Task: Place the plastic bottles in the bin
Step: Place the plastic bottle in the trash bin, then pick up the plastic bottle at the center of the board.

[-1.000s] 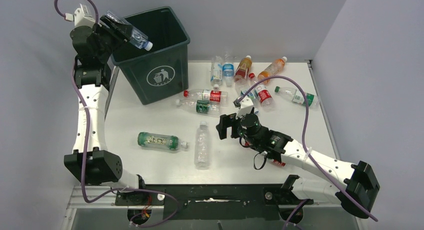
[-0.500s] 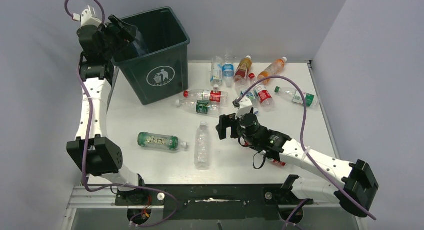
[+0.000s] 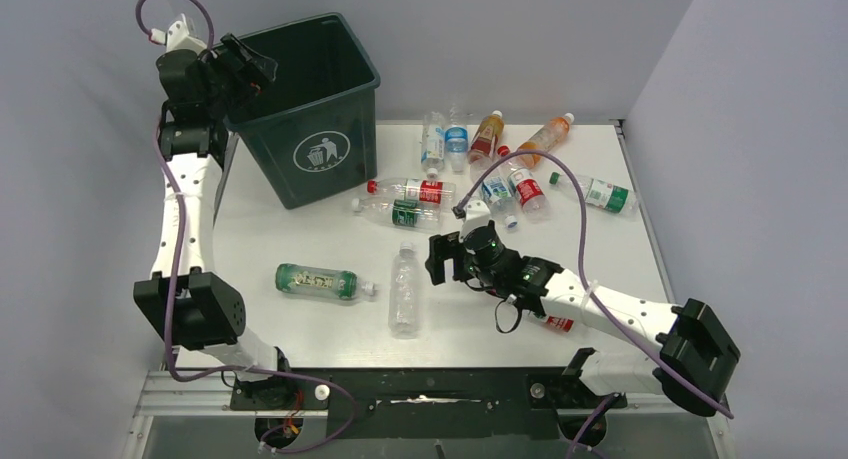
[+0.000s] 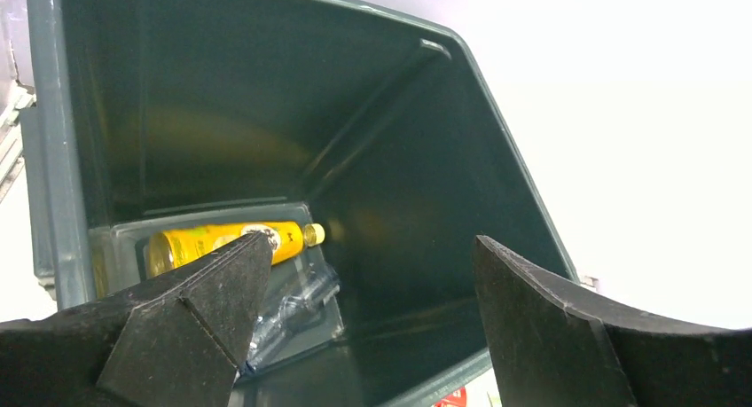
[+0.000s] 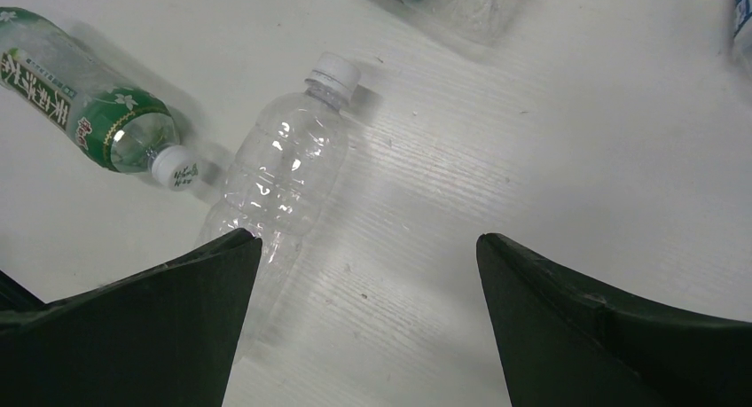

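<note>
The dark green bin (image 3: 320, 149) stands at the back left. My left gripper (image 3: 247, 63) hangs open over its left rim, holding nothing. In the left wrist view the gripper (image 4: 370, 240) looks down into the bin (image 4: 399, 141), where a yellow bottle (image 4: 222, 245) and a clear bottle (image 4: 293, 305) lie on the bottom. My right gripper (image 3: 437, 259) is open low over the table, just right of a clear white-capped bottle (image 3: 404, 291). The right wrist view shows that bottle (image 5: 279, 168) by the left finger of the gripper (image 5: 368, 238), outside the gap.
A green-labelled bottle (image 3: 318, 281) lies left of the clear one. Two bottles (image 3: 410, 201) lie side by side just right of the bin. Several more, some orange (image 3: 487, 134), are scattered at the back right, one (image 3: 598, 193) near the right edge.
My left gripper opened over the bin and the clear bottle it held has dropped inside. The right arm has lowered a little.
</note>
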Robot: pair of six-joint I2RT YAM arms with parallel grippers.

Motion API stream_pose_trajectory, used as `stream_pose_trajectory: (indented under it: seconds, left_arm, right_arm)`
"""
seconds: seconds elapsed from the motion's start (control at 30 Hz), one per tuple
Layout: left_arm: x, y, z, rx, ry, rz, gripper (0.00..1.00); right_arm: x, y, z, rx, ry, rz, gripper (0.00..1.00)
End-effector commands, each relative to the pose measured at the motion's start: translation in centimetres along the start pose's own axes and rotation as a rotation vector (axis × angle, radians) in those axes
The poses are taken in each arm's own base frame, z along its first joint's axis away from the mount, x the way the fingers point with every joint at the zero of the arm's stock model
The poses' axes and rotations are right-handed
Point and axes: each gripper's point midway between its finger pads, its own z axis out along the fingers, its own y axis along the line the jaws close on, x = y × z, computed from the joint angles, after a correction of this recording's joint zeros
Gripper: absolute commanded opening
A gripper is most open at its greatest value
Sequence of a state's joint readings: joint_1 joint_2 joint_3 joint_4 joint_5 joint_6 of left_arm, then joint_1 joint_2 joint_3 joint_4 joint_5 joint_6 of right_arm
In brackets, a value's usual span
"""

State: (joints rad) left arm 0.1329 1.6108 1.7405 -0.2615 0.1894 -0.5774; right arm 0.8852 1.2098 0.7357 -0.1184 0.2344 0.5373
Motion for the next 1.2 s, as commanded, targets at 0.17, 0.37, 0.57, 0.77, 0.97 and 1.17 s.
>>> stream_pose_trajectory:
  seconds: [0.17, 0.37, 0.57, 0.77, 0.97, 1.17]
  left_arm:
    - [-3.0, -5.0, -7.1, 0.112, -0.063, 0.02, 0.84]
    - [-0.4, -5.4, -9.5, 0.13, -0.013, 0.006, 0.84]
    - [3.6, -4.9, -10.7, 0.133, 0.073, 0.001, 0.84]
    - [9.3, -3.4, -11.3, 0.088, 0.189, 0.029, 0.84]
    - [13.2, -1.9, -12.5, 0.054, 0.267, 0.049, 0.84]
    - [14.4, -1.8, -13.6, 0.056, 0.293, 0.054, 0.84]
  right_arm:
    - [-2.1, 3.5, 1.0, -0.104, -0.041, 0.039, 0.98]
    - [-1.4, 4.8, 1.9, -0.145, -0.007, 0.049, 0.98]
    - [-0.7, 5.8, 2.9, -0.175, 0.025, 0.059, 0.98]
    - [-0.1, 6.2, 3.6, -0.182, 0.052, 0.066, 0.98]
    - [0.7, 6.3, 4.3, -0.178, 0.081, 0.077, 0.98]
    - [1.8, 6.4, 5.1, -0.182, 0.116, 0.085, 0.98]
